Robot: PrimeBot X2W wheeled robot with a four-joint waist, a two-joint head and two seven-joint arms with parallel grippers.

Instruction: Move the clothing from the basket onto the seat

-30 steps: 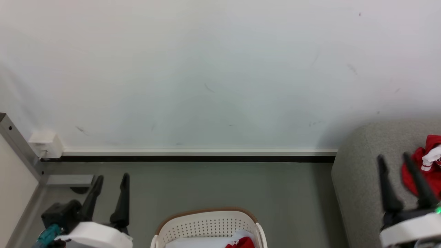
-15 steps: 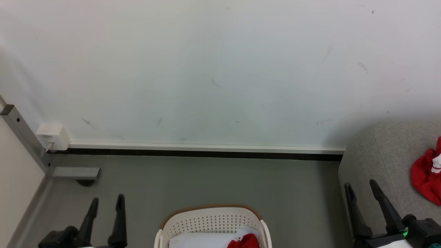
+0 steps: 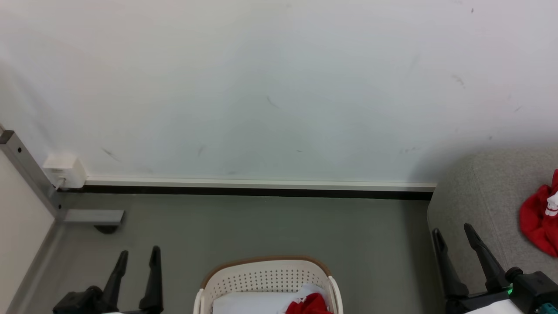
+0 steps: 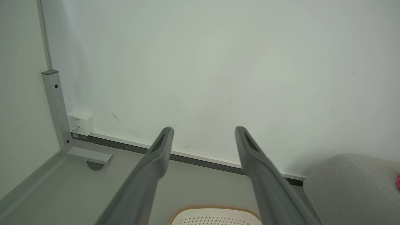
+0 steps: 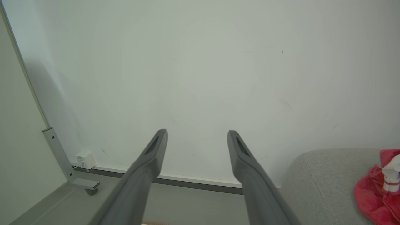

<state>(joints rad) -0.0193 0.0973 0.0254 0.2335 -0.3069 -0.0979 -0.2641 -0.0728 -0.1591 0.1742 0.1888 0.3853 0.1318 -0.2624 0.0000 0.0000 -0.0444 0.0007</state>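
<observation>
The white basket point(image 3: 266, 279) with a brown rim stands on the floor at the bottom middle of the head view; its far rim point(image 4: 215, 208) also shows in the left wrist view. A red piece of clothing point(image 3: 310, 304) lies in it on a white pad. Another red garment point(image 3: 540, 224) with white trim lies on the grey seat point(image 3: 475, 205) at the right, also seen as clothing point(image 5: 378, 190) on the seat point(image 5: 318, 184). My left gripper point(image 3: 138, 253) is open, left of the basket. My right gripper point(image 3: 451, 231) is open at the seat's front corner, holding nothing.
A white wall with a skirting board point(image 3: 257, 185) runs behind the grey floor. A grey metal post point(image 3: 26, 172) with a foot and a white socket box point(image 3: 65, 171) stand at the left.
The camera shifted slightly. My right gripper has drawn back from the red garment on the seat, down and to the left. My left gripper has dropped lower in view.
</observation>
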